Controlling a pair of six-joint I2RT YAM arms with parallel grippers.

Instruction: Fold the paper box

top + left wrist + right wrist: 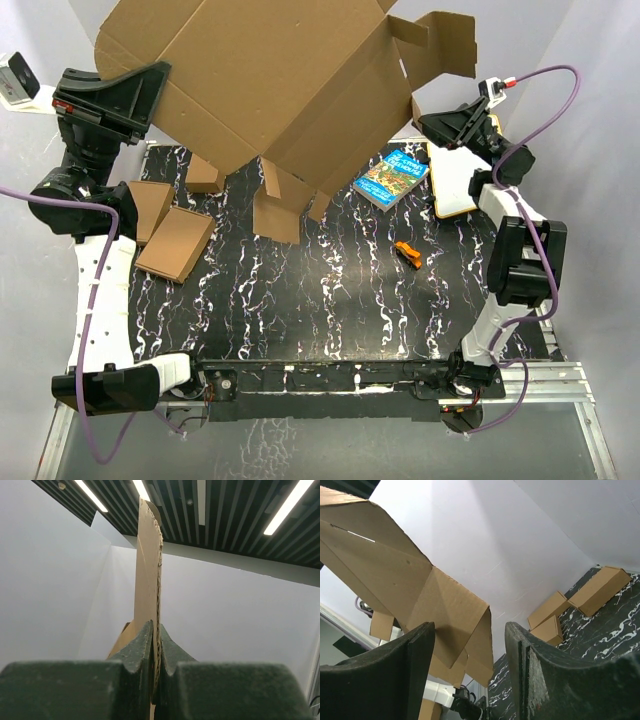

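The paper box (290, 80) is a large brown die-cut cardboard sheet held up in the air over the back of the table, its flaps hanging down. My left gripper (150, 88) is shut on its left edge. In the left wrist view the corrugated edge (148, 560) stands pinched between the two dark fingers of that gripper (156, 635). My right gripper (462, 122) is raised just below the sheet's right flap. In the right wrist view this gripper (470, 627) is open, and the folded cardboard (395, 570) hangs beyond the fingers with nothing gripped.
A blue book (391, 177) and a small orange object (408, 253) lie on the black marbled table (330, 310). Small ready-folded brown boxes (175, 243) sit at the left, also seen in the right wrist view (600, 590). A white and tan object (455, 180) is at the right edge.
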